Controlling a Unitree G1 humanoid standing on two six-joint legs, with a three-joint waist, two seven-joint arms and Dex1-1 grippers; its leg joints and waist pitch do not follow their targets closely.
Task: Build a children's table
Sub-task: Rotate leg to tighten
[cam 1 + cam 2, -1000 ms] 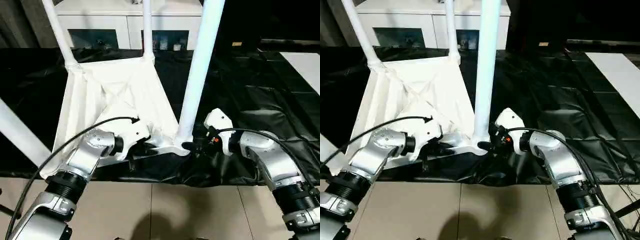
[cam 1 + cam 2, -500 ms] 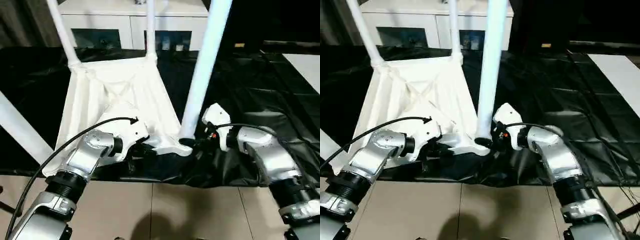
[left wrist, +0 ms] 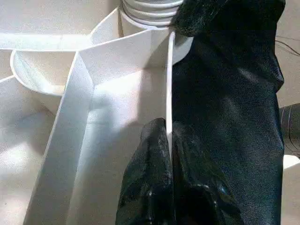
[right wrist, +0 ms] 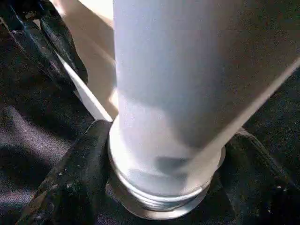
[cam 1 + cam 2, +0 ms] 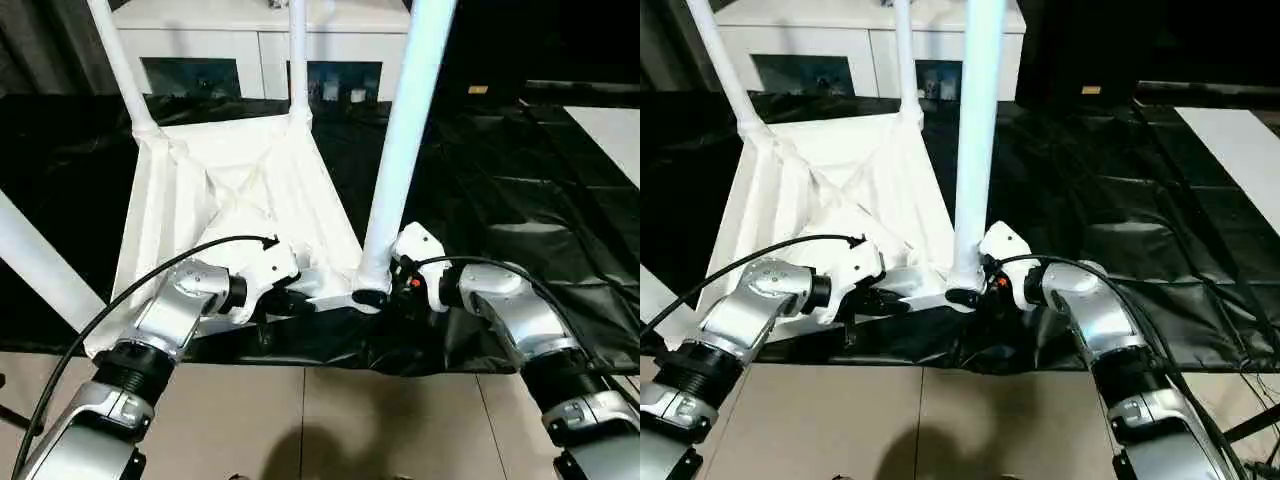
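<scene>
left claw [image 3: 168, 140] is clenched on the thin near rim of the table top [image 5: 240, 190], one black finger [image 3: 150, 178] on each side of the rim wall, just beside the near right corner socket. right claw [image 4: 159, 154] straddles the base of the near right leg [image 5: 405, 140] where it enters that socket; one finger [image 4: 70, 178] sits at each side of the leg's ribbed end, touching or nearly so, can't tell if it's actually gripping. table top lies upside down, ribbed underside up, on the black-covered worktop [image 5: 520, 190], near edge at the worktop's front edge. far left leg [image 5: 118, 65] and far right leg [image 5: 297, 55] stand in the far sockets, another leg [image 5: 35, 265] angles out at the near left. white cabinet [image 5: 230, 45] behind the worktop.
</scene>
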